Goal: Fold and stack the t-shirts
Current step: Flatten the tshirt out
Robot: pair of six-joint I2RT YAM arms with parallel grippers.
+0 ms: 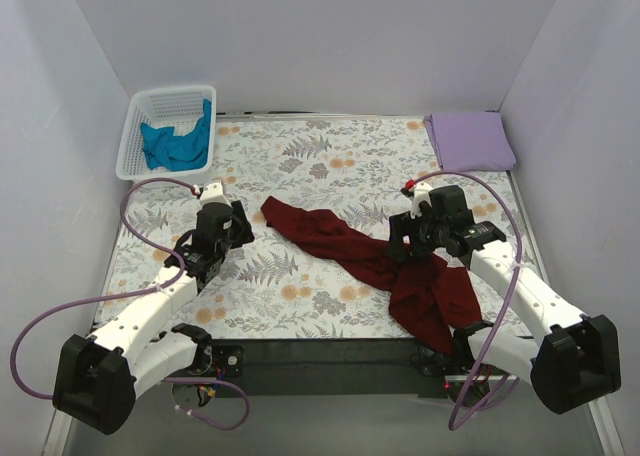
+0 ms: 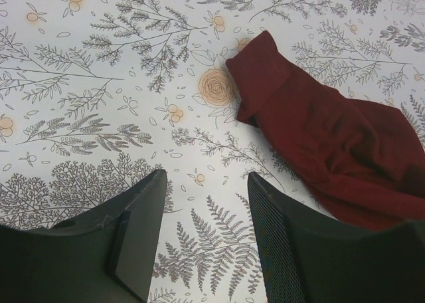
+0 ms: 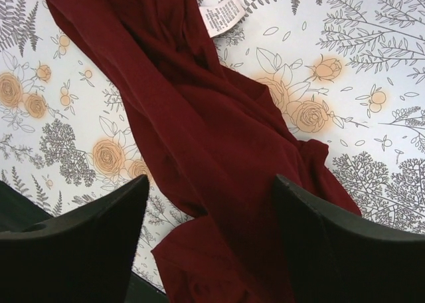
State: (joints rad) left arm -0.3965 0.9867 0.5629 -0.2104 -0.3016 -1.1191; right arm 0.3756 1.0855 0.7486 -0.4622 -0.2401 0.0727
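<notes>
One grey-and-orange floral-print cloth (image 1: 280,276) covers the table in front of you, and everything else lies on it.

Next in size is the dark maroon red fabric t-shirt (image 1: 340,241). It is unfolded and rumpled into a long twisted band. It runs from a narrow end left of the table's middle down to a wider bunch at the near right, where it reaches the dark near edge of the table.

At the far left corner you have the white plastic lattice basket (image 1: 135,141). The teal blue t-shirt (image 1: 175,146) is crumpled inside it, with one end draped up against the basket's right wall.

At the far right corner the lavender purple t-shirt (image 1: 470,141) lies folded into a flat rectangle, well apart from the maroon one.

Your right gripper (image 3: 211,180) is over the near-right part of the maroon shirt. Its two dark fingers (image 3: 99,223) stand wide apart with the fabric lying on the table below them, and nothing is pinched.

Your left gripper (image 2: 206,177) is over bare floral cloth at the left, jaws parted with only the print between them. The narrow end of the maroon shirt lies near it to the right, not touching.

Smallest is a white printed label (image 3: 222,14) showing on the maroon fabric.
</notes>
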